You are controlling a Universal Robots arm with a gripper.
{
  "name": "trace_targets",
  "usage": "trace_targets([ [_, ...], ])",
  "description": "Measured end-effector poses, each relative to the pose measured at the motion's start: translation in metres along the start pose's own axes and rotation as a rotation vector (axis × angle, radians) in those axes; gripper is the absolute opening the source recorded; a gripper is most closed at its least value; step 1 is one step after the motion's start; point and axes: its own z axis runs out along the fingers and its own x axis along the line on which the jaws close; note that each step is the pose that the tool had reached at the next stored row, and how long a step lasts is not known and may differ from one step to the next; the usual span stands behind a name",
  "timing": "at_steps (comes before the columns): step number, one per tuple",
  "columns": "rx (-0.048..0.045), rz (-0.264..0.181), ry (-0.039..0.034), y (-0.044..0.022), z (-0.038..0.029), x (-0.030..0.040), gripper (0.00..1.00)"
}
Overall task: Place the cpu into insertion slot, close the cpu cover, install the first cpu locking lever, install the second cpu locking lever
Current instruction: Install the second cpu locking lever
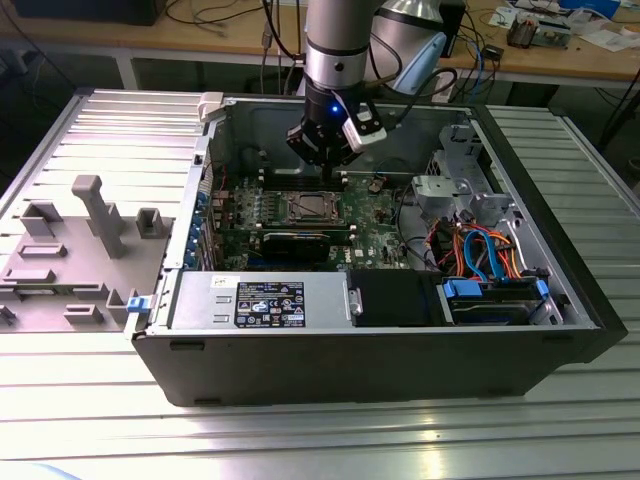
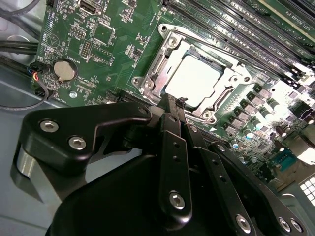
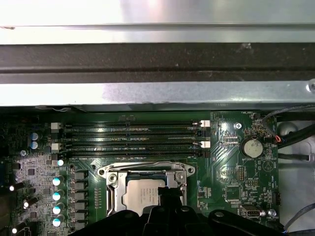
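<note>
The cpu [image 2: 194, 78] lies flat in the insertion slot [image 1: 310, 208] on the green board, its silver-grey top facing up. The cpu cover [image 2: 156, 66], a silvery frame plate, lies down around the chip, which shows through its window. In the first wrist view the cpu [image 3: 140, 194] and the cpu cover [image 3: 112, 189] sit just beyond the black fingers. My gripper [image 2: 176, 104] hangs close above the socket's edge, shut, with nothing between its fingers. In the exterior view the gripper [image 1: 325, 155] is inside the open computer case, a little behind the socket.
Long memory slots [image 3: 133, 137] run beside the socket, and a coin battery [image 3: 252, 146] sits on the board. A silver power-supply box [image 1: 260, 300] fills the case's front. A drive cage with coloured cables [image 1: 480, 250] stands on the exterior view's right. A grey fixture [image 1: 70, 250] lies outside the case.
</note>
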Motion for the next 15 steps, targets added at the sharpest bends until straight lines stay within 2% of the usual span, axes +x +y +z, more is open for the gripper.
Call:
trace_targets([
  [15,0.0000,0.000,0.0000,-0.0025,-0.0004,0.0000,0.11],
])
